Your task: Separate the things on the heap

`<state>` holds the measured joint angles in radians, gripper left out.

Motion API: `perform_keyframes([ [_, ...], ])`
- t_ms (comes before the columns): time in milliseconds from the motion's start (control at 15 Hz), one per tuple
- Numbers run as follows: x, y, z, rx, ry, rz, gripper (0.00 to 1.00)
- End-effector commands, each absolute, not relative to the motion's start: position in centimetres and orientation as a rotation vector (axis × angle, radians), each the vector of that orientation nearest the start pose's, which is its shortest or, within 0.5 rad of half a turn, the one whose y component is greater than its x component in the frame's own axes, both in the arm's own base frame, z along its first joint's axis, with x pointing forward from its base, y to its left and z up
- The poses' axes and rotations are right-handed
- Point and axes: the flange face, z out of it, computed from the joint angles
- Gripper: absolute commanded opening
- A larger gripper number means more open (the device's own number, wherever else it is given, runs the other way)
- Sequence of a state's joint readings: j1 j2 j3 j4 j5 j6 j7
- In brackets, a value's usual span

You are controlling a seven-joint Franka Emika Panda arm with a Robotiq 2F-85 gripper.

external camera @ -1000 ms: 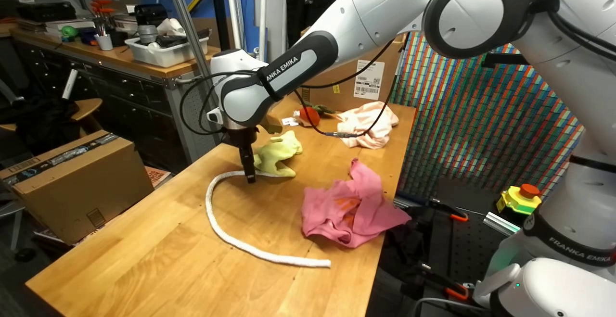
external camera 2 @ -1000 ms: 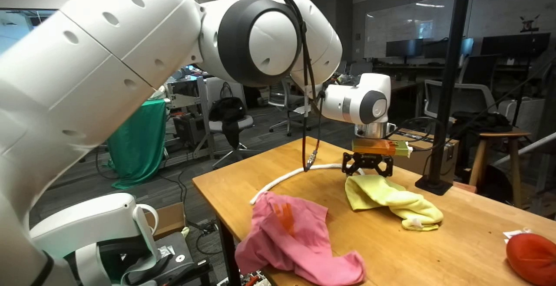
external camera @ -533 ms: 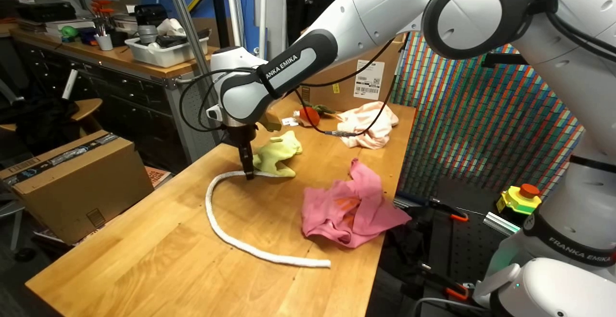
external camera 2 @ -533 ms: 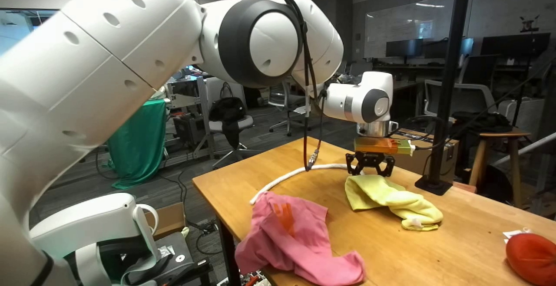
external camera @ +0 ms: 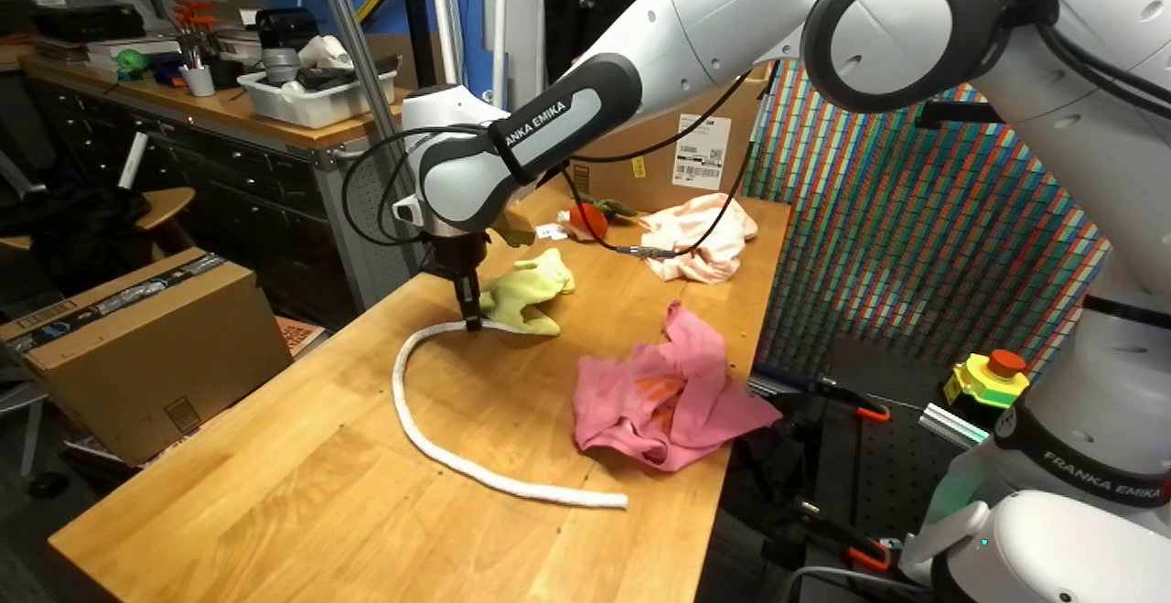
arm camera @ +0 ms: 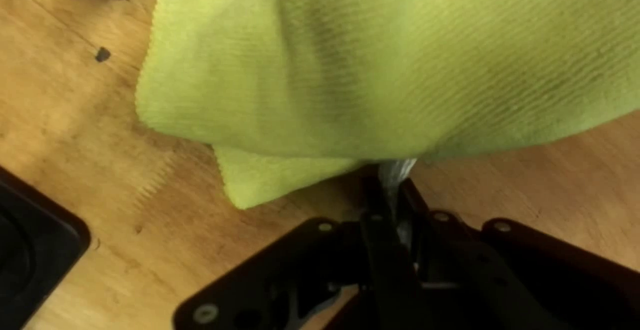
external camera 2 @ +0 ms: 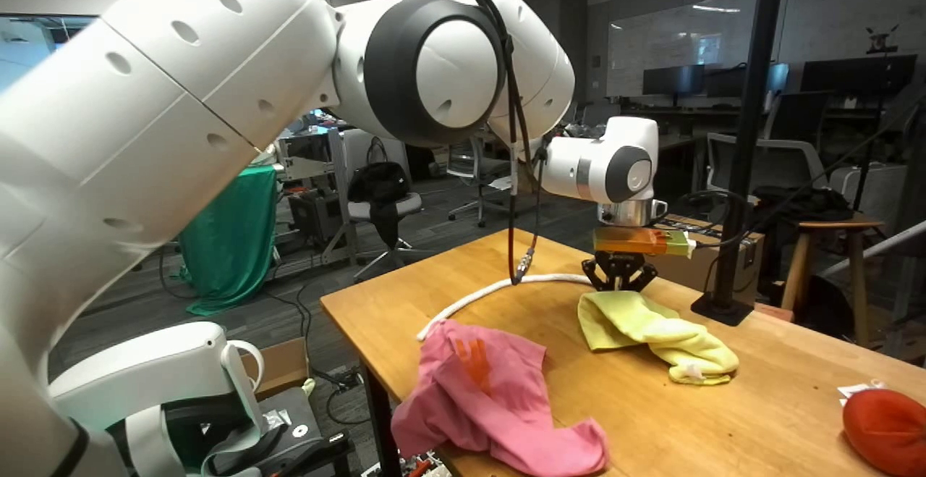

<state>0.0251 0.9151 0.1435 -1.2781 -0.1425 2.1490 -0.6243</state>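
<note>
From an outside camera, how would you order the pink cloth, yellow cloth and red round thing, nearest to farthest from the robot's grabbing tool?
In an exterior view, nearest the tool first:
1. Yellow cloth: just below, spreading right.
2. Pink cloth: lower left.
3. Red round thing: far lower right, at the picture's edge.

White rope (external camera: 549,493), in an open curve on the wooden surface (external camera: 302,457), pinched between the jaws just beside the yellow cloth (external camera 2: 651,326), beneath which it runs; its opposite end is free. Yellow cloth ribbed, crumpled and folded. Pink cloth (external camera: 704,402), rumpled, printed in orange, overhangs an edge of the surface, apart from the rope. Pale pink cloth (external camera: 682,226), bunched, lies near a red rounded object (external camera 2: 886,430).
</note>
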Motion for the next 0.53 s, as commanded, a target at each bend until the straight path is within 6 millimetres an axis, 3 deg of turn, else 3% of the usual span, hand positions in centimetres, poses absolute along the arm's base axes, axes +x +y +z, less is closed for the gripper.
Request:
perform_keyframes([
  [0,74.0,10.3,19.4,-2.86,-1.25,0.056,0.06],
  [467,73.3,13.1,19.7,-2.866,-1.138,0.039,0.06],
])
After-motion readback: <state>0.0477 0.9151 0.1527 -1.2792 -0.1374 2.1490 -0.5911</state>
